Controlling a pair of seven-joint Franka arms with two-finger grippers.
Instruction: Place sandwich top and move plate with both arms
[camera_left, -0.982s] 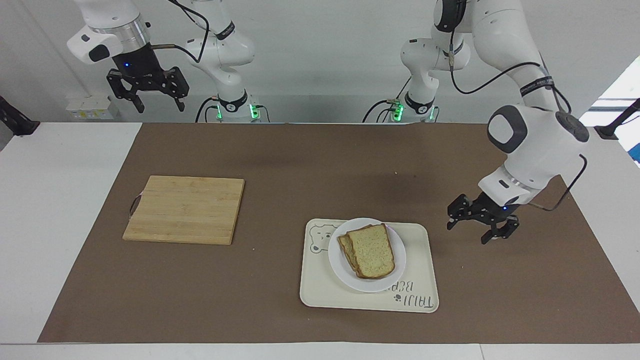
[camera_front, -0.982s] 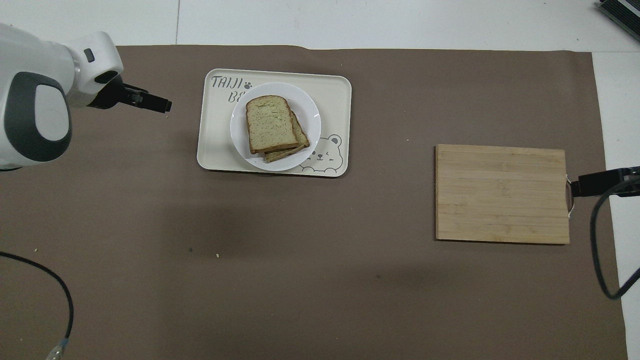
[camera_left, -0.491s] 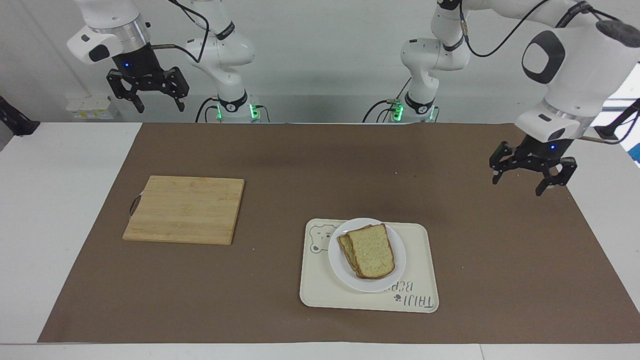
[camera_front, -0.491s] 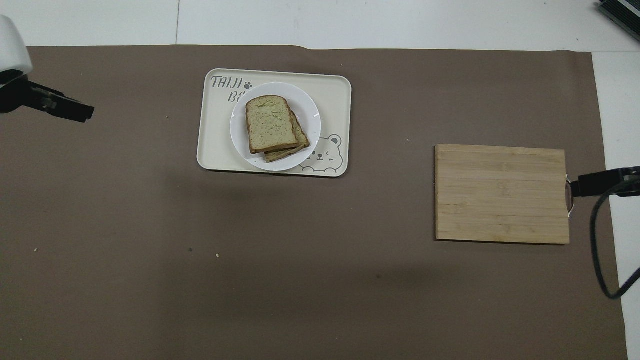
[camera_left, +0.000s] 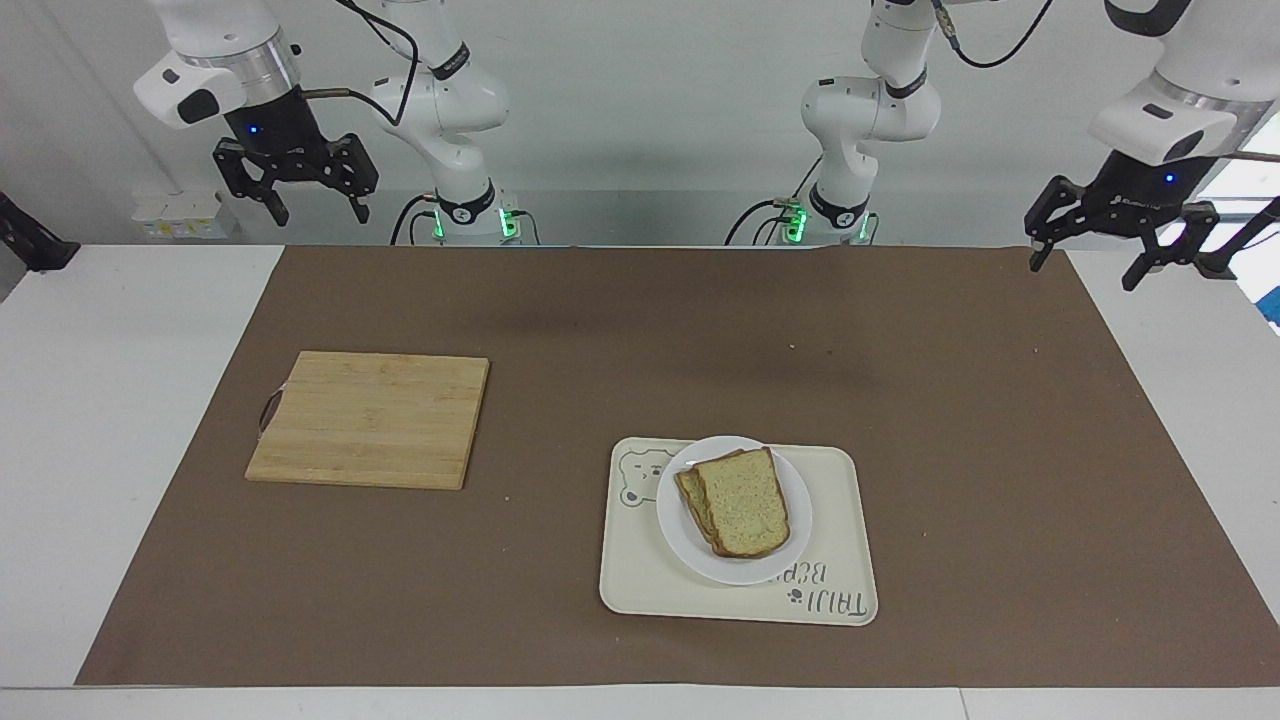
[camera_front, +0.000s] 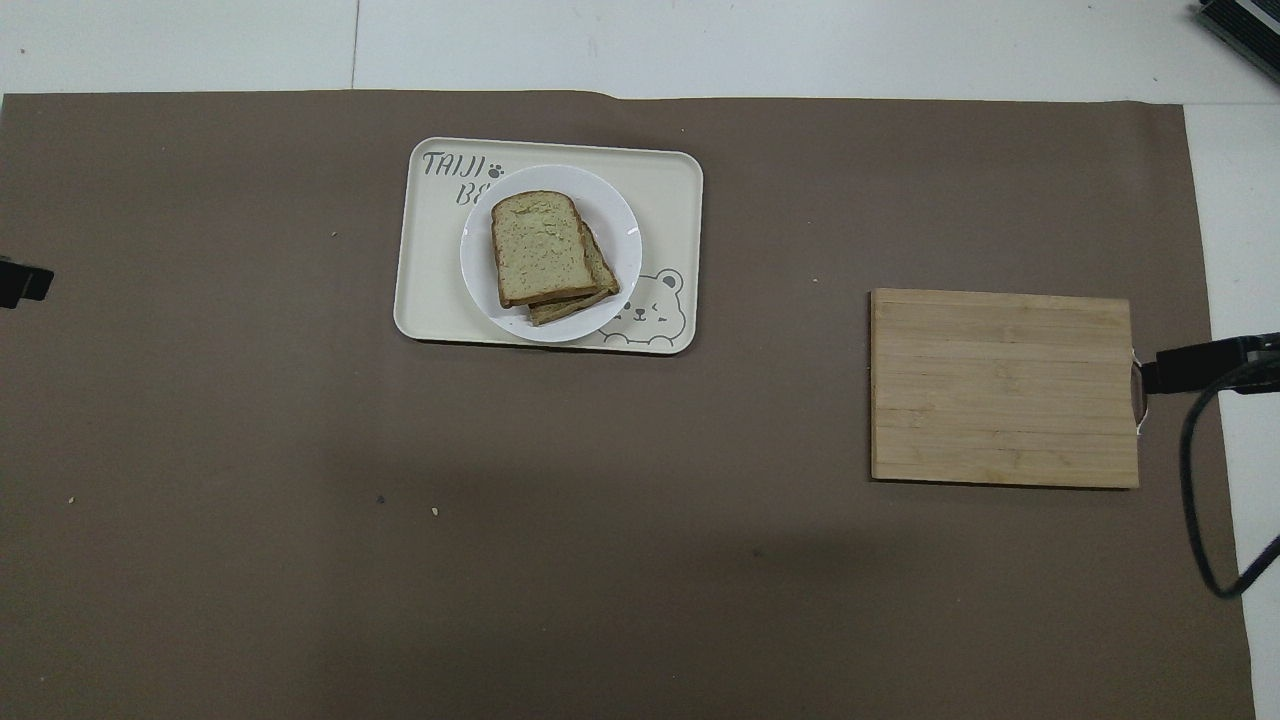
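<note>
The sandwich top (camera_left: 745, 500) (camera_front: 540, 246), a plain bread slice, lies on a second slice on the white plate (camera_left: 792, 545) (camera_front: 620, 215). The plate stands on the cream bear tray (camera_left: 845, 470) (camera_front: 425, 290). My left gripper (camera_left: 1085, 263) is open and empty, raised over the mat's edge at the left arm's end of the table; only a tip shows in the overhead view (camera_front: 25, 282). My right gripper (camera_left: 315, 208) is open and empty, raised at the right arm's end, where that arm waits; its tip shows in the overhead view (camera_front: 1195, 364).
A bamboo cutting board (camera_left: 372, 418) (camera_front: 1003, 387) lies toward the right arm's end of the table. A brown mat (camera_left: 640, 330) covers most of the white table. A black cable (camera_front: 1195, 480) hangs by the board.
My left gripper has risen and pulled back from beside the tray to the mat's edge near the robots. The bread, plate and right arm have not moved.
</note>
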